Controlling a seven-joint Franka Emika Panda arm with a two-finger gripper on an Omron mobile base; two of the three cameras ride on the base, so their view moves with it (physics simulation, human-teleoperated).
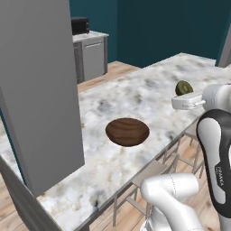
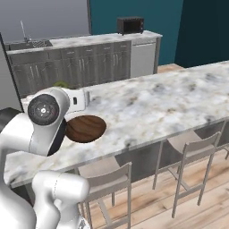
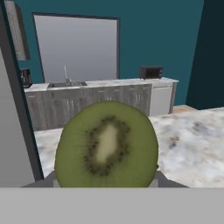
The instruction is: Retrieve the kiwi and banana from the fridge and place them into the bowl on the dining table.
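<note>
My gripper (image 1: 183, 93) is shut on the kiwi (image 1: 183, 86), a green cut half held above the near edge of the dining table (image 1: 135, 90). In the hand view the kiwi (image 3: 107, 146) sits close in front, its pale core facing the camera, and it hides the fingertips. A sliver of the kiwi (image 2: 60, 83) peeks over the arm in the right base view. The dark wooden bowl (image 1: 127, 131) rests on the marble, to the left of the gripper and lower, and holds nothing; the bowl (image 2: 85, 128) lies just beside my arm. The fridge door (image 1: 36, 90) stands as a grey panel at left. The banana is out of view.
Bar stools (image 2: 192, 147) line the table's near side, one stool (image 1: 153, 169) by my base. Dark cabinets carry a microwave (image 2: 130, 25) and a sink (image 2: 31, 43) along the far wall. Wooden floor (image 1: 113, 70) opens between table and cabinets.
</note>
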